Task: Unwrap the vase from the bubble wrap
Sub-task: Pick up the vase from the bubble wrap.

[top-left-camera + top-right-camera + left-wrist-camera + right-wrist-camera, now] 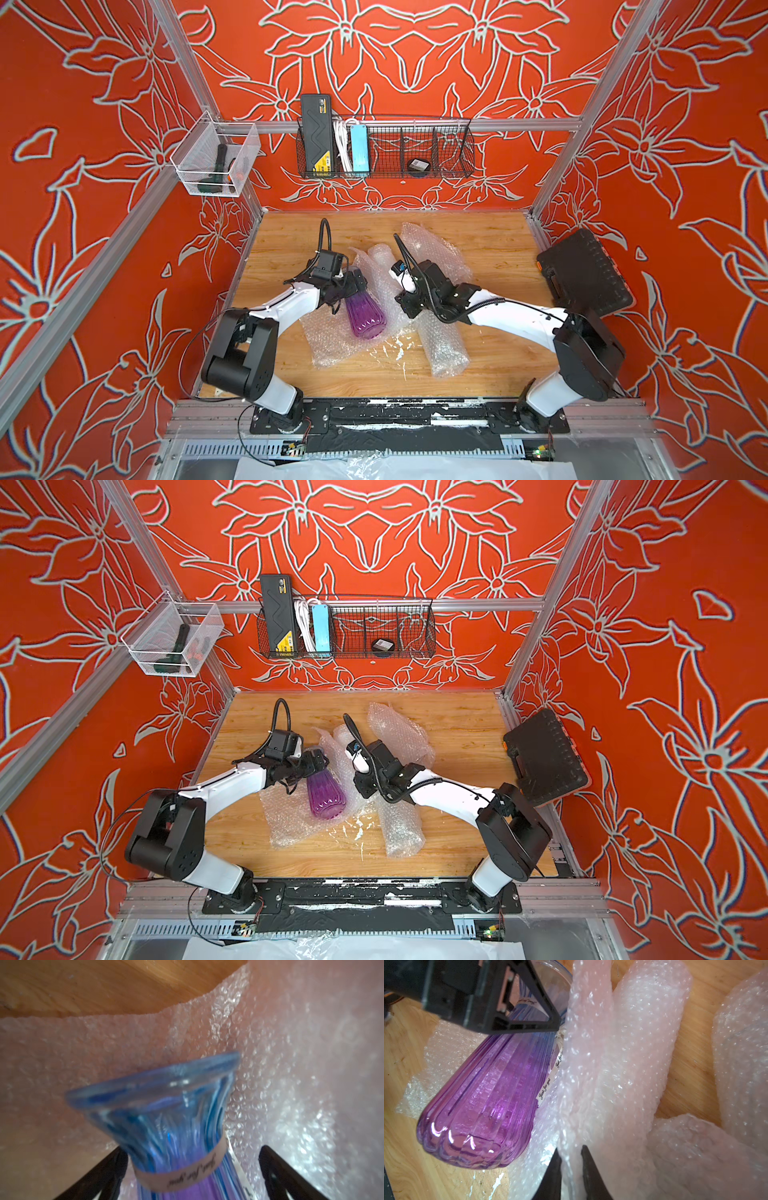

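Purple ribbed vase [365, 318] lies sideways, bare — atop crumpled bubble wrap [328, 345].

We see a wooden surface [498, 249] carrying loose bubble wrap [328, 345]: a flat sheet left of centre, a rolled bundle [444, 353] near and right of centre, and crumpled pieces [436, 249] toward the far side. White flecks [395, 347] lie on bare wood between sheet and bundle.

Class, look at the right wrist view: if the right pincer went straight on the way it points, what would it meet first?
The bubble wrap: a raised fold sits between the tips of the right pincer and runs on ahead. The purple vase lies beside that line, probably missed.
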{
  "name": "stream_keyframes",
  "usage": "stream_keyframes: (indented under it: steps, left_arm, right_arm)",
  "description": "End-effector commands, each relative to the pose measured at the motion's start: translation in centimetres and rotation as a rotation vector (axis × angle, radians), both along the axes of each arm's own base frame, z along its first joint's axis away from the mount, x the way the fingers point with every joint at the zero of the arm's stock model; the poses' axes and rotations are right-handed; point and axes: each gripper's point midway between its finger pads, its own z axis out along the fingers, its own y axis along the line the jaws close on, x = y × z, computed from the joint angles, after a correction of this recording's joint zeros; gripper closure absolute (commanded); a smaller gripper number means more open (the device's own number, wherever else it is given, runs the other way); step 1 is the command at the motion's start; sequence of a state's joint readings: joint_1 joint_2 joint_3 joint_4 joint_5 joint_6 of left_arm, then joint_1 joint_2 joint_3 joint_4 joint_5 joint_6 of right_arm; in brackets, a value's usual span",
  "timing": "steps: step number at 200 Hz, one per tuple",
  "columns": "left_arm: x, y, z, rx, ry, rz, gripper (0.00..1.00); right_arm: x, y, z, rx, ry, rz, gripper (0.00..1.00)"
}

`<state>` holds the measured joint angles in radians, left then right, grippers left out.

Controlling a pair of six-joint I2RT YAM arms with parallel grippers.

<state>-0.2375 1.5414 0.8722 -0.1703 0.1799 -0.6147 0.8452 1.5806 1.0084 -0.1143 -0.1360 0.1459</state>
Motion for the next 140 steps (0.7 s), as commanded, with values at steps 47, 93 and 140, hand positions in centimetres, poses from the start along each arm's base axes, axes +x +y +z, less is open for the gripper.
stream_keyframes:
  steps: [47, 93, 140]
  left_arm:
    - [2.7, 0.1, -1.5, 0.061, 0.044, 0.024, 0.12]
    - [3.2, 0.5, -2.1, 0.131, 0.057, -0.005, 0.19]
    - [3.1, 0.1, -1.2, 0.125, 0.022, -0.036, 0.6]
  right_arm:
    - [-0.6, -0.1, 0.2, 0.03, -0.001, 0.004, 0.81]
    - [-0.5, -0.2, 0.2, 0.029, -0.005, 0.0, 0.8]
    - [-0.2, -0.3, 0.0, 0.025, -0.01, -0.009, 0.79]
